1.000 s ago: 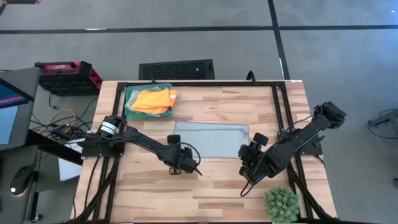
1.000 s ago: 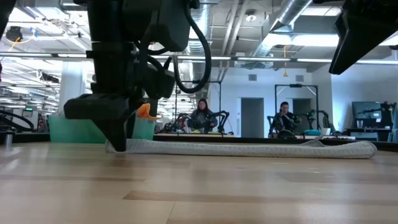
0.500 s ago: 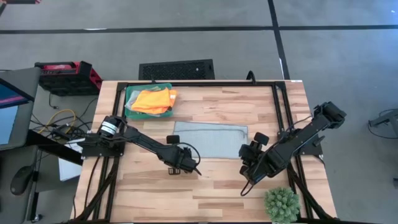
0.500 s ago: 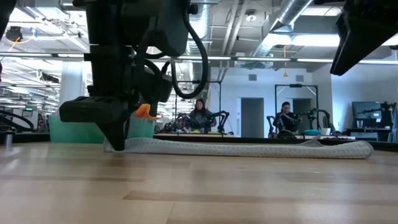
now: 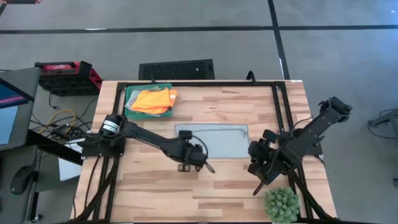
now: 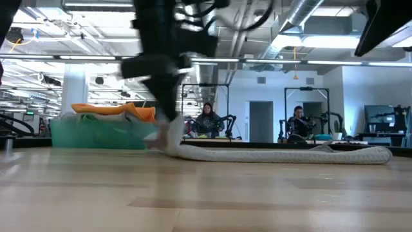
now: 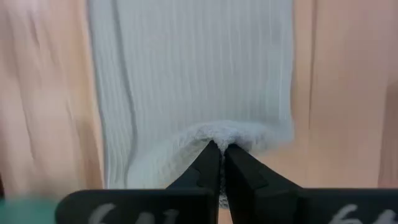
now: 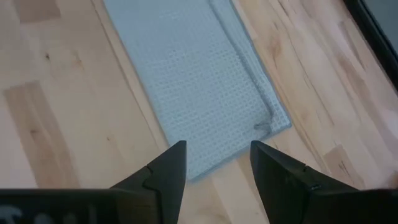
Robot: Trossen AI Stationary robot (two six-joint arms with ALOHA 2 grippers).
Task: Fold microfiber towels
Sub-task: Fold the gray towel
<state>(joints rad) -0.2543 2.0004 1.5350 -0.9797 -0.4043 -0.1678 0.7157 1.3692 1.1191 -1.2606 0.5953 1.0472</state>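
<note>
A pale grey microfiber towel (image 5: 217, 138) lies spread on the wooden table's middle. Its left end is raised off the wood in the low view, and the rest (image 6: 277, 154) lies flat. My left gripper (image 5: 198, 153) is shut on that left end. My right gripper (image 5: 256, 167) hangs open above the table, just off the towel's near right corner (image 8: 273, 121), touching nothing. An orange towel (image 5: 154, 99) lies heaped on another cloth in the green tray (image 5: 130, 93) at the far left. My left gripper pinches the towel's left short edge (image 7: 217, 138), toward its near corner, between its two shut fingers (image 7: 208, 168). The fingers slant down from the table's left. The cloth puckers at the pinch. That end hangs lifted (image 6: 168, 132) while the rest lies on the table.
A spiky green plant ball (image 5: 281, 204) sits at the near right corner, close to my right arm. The green tray (image 6: 96, 135) stands at the far left. Bare wood lies along the near edge (image 5: 186, 193) and beyond the towel (image 5: 249, 106).
My left gripper has shut on the towel's left end, then risen and gone toward the table's right edge. That end has come up off the wood and drawn in a little; the rest stays flat. My right gripper, still open, has drifted up and toward the right edge.
</note>
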